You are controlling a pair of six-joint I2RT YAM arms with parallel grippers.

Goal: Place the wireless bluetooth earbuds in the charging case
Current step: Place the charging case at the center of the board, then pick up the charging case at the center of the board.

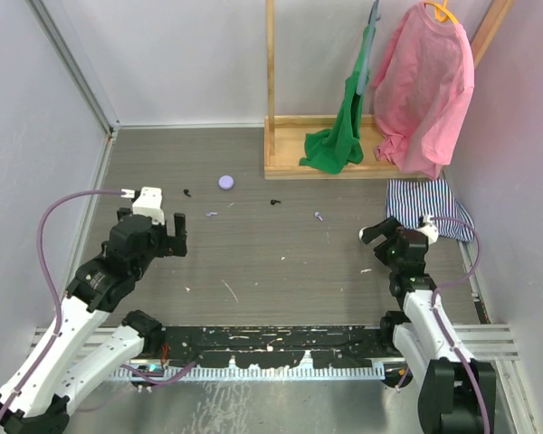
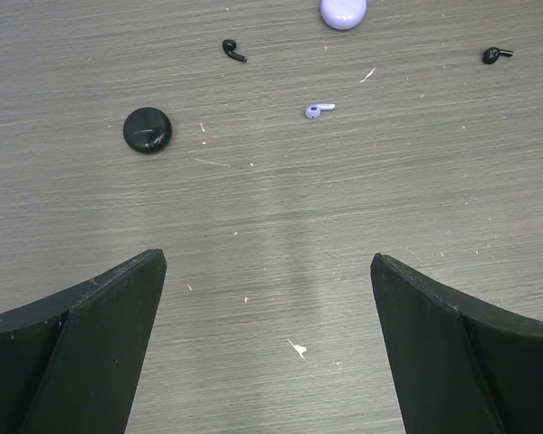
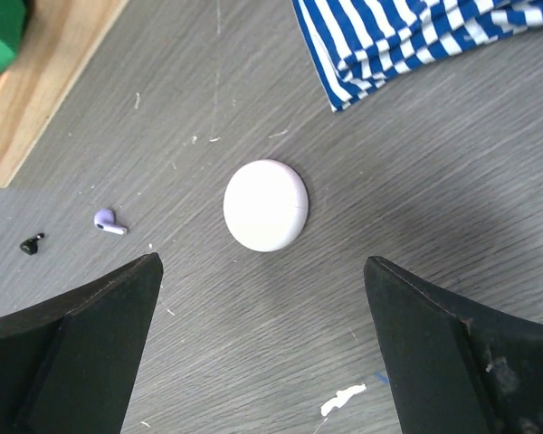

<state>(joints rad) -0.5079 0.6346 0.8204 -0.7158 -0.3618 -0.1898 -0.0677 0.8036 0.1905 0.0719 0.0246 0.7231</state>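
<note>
Two lilac earbuds point(image 1: 212, 214) point(image 1: 319, 216) and two black earbuds point(image 1: 187, 192) point(image 1: 274, 202) lie scattered on the grey table. A lilac round case point(image 1: 226, 182) lies shut beyond them. In the left wrist view a black round case point(image 2: 147, 129), a black earbud point(image 2: 233, 50) and a lilac earbud point(image 2: 319, 110) lie ahead of my open, empty left gripper point(image 2: 269, 262). My right gripper point(image 3: 262, 264) is open and empty, just short of a shut white round case point(image 3: 265, 205). No white earbud shows.
A wooden rack base point(image 1: 330, 145) with a green cloth point(image 1: 337, 136) and a pink shirt point(image 1: 423, 86) stands at the back right. A blue-striped cloth point(image 1: 425, 203) lies right of my right gripper point(image 1: 396, 231). White flecks dot the table. Walls close both sides.
</note>
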